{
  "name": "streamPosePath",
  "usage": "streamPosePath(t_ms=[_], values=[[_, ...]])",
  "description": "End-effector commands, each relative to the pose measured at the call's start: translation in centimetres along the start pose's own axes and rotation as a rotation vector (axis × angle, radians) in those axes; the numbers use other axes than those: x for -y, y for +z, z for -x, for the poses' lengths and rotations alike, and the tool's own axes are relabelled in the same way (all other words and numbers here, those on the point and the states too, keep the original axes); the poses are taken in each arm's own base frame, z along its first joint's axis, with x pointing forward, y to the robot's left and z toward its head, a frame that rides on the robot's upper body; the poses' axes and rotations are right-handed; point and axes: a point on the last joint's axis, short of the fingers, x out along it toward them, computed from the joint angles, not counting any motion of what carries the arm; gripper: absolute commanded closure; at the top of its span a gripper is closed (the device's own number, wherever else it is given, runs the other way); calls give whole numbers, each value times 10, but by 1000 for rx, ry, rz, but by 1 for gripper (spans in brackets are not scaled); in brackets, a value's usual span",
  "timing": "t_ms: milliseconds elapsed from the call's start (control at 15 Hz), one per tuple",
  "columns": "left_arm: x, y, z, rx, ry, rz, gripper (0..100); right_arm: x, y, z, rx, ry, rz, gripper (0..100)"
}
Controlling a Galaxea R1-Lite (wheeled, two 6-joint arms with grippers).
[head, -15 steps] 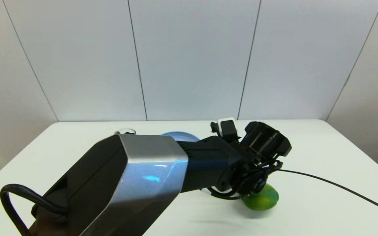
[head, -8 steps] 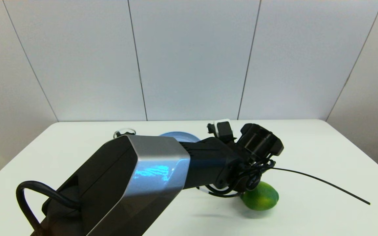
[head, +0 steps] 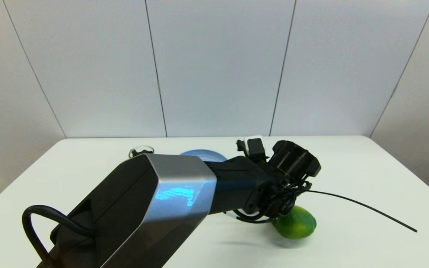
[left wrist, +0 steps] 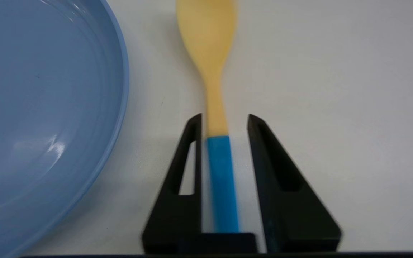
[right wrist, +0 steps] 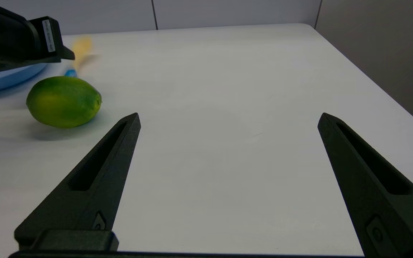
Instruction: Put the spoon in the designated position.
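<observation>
The left gripper (left wrist: 223, 122) has its jaws slightly apart around the spoon (left wrist: 212, 82), beside the blue plate (left wrist: 48, 107) on the counter (left wrist: 335, 89). The right gripper (right wrist: 228, 120) hovers with jaws wide apart near a lime (right wrist: 63, 101).

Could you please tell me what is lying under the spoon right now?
Bare white table shows around the spoon, beside the plate. The left gripper straddles its blue handle; whether the spoon touches the table is unclear.
</observation>
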Motion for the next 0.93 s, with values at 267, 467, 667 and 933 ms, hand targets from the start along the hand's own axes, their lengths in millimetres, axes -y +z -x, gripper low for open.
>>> streamPosePath(t_ms=[267,467,667,933], values=[[1,8,7,17,-10,11,0,0,0,0,-2,0,0,0],[-1,25,24,37,-37,36,0,0,0,0,-2,0,0,0],[-12,51,57,28,-47,13,0,0,0,0,-2,0,0,0],[-69,103,100,-10,60,-86,0,0,0,0,-2,0,0,0]])
